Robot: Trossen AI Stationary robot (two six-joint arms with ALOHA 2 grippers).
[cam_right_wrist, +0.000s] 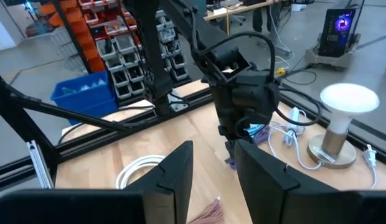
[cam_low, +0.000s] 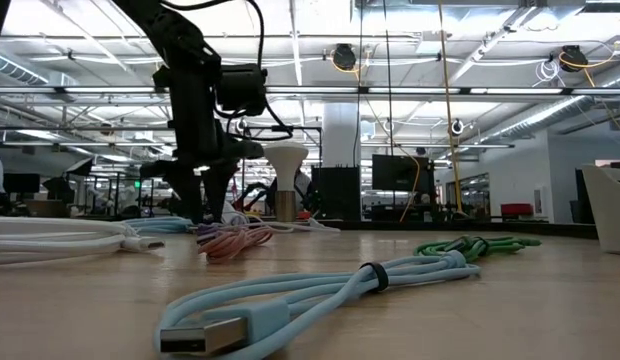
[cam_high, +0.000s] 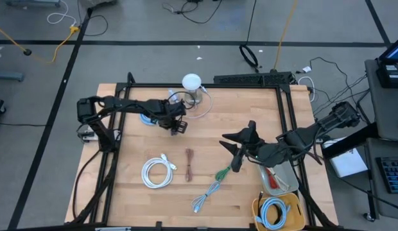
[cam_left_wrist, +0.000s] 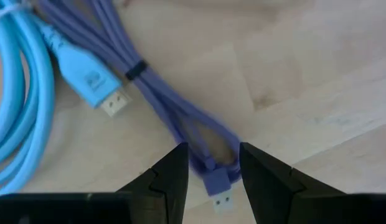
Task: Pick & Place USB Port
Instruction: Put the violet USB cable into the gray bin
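Note:
A bundled purple USB cable (cam_left_wrist: 162, 99) lies flat on the wooden table, tied with a black band, next to a light blue cable (cam_left_wrist: 22, 93). My left gripper (cam_left_wrist: 215, 171) is open and points down over the purple cable's plug end (cam_left_wrist: 216, 185), one finger on each side of it. In the high view this gripper (cam_high: 178, 126) is near the table's far middle, by the white lamp (cam_high: 191, 82). My right gripper (cam_high: 238, 153) is open and hovers right of centre, touching nothing. My left gripper comes from above with its fingers (cam_left_wrist: 174, 177) astride the looped plug end (cam_left_wrist: 208, 163) of the purple cable, which lies on the table. The loop reaches close to both inner faces, and I cannot tell whether they touch it.
On the near half lie a white coil (cam_high: 157, 172), a brown cable (cam_high: 189, 164), a green cable (cam_high: 222, 172) and a pale blue cable (cam_high: 206, 195). A clear tray (cam_high: 280, 181) and a yellow bin (cam_high: 278, 212) holding a blue cable sit at the near right corner.

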